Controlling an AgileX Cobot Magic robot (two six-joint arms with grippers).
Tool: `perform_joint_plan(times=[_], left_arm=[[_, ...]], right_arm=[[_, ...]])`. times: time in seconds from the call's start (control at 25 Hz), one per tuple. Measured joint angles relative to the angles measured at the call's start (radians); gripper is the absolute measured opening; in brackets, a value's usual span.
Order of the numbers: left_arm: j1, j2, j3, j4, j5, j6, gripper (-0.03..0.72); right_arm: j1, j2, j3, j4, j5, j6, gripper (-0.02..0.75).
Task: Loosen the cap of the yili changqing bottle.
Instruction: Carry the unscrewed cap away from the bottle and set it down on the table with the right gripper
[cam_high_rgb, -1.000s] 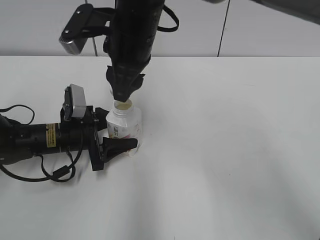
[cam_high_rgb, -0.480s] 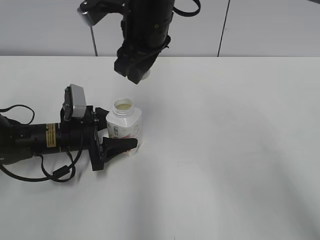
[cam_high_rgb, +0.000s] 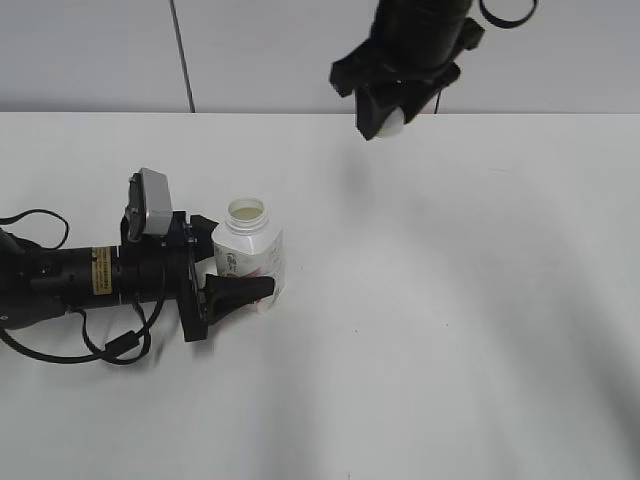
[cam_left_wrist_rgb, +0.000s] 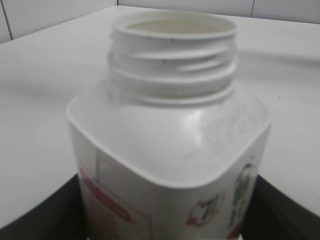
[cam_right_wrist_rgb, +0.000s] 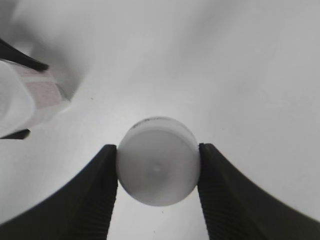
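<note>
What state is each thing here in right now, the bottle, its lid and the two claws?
yili changqing bottle: upright on the table, neck open, cap off.
cap: off the bottle, held in the air.
left gripper: clamped around the bottle's body.
right gripper: shut on the cap, raised away from the bottle.

Layout on the desk (cam_high_rgb: 450, 330): the yili changqing bottle (cam_high_rgb: 250, 255) stands upright at left of centre, neck uppermost and uncapped. The left end effector (cam_high_rgb: 232, 270) lies along the desk to the bottle's left, its fingers (cam_high_rgb: 240, 291) on either side of the bottle's lower body. The right end effector (cam_high_rgb: 388, 120) hangs above the desk's far edge, right of the bottle and well apart from it, with the cap (cam_right_wrist_rgb: 158, 161) between its fingers (cam_right_wrist_rgb: 102, 195).
</note>
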Motion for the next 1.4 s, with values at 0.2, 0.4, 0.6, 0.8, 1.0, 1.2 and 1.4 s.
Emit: perform_joint_plan(times=[0.2, 0.4, 0.6, 0.8, 1.0, 1.2, 1.4], left_arm=[[0.000, 0.000, 0.000, 0.000, 0.000, 0.000, 0.492], [0.000, 0.000, 0.000, 0.000, 0.000, 0.000, 0.492], [0.000, 0.000, 0.000, 0.000, -0.001, 0.000, 0.492], [0.000, 0.000, 0.000, 0.000, -0.001, 0.000, 0.492], [0.000, 0.000, 0.000, 0.000, -0.001, 0.000, 0.492], [0.000, 0.000, 0.000, 0.000, -0.001, 0.000, 0.492], [0.000, 0.000, 0.000, 0.000, -0.001, 0.000, 0.492]], right_arm=[[-0.067, -0.077, 0.203, 0.000, 0.000, 0.037, 0.392], [-0.114, -0.121, 0.407, 0.027, -0.087, 0.076, 0.392], [-0.131, -0.121, 0.611, 0.122, -0.308, 0.081, 0.392], [-0.131, -0.122, 0.755, 0.159, -0.481, 0.084, 0.390], [-0.131, -0.111, 0.775, 0.160, -0.523, 0.090, 0.390], [-0.131, -0.090, 0.776, 0.162, -0.528, 0.100, 0.440], [-0.131, -0.089, 0.776, 0.162, -0.528, 0.105, 0.582]])
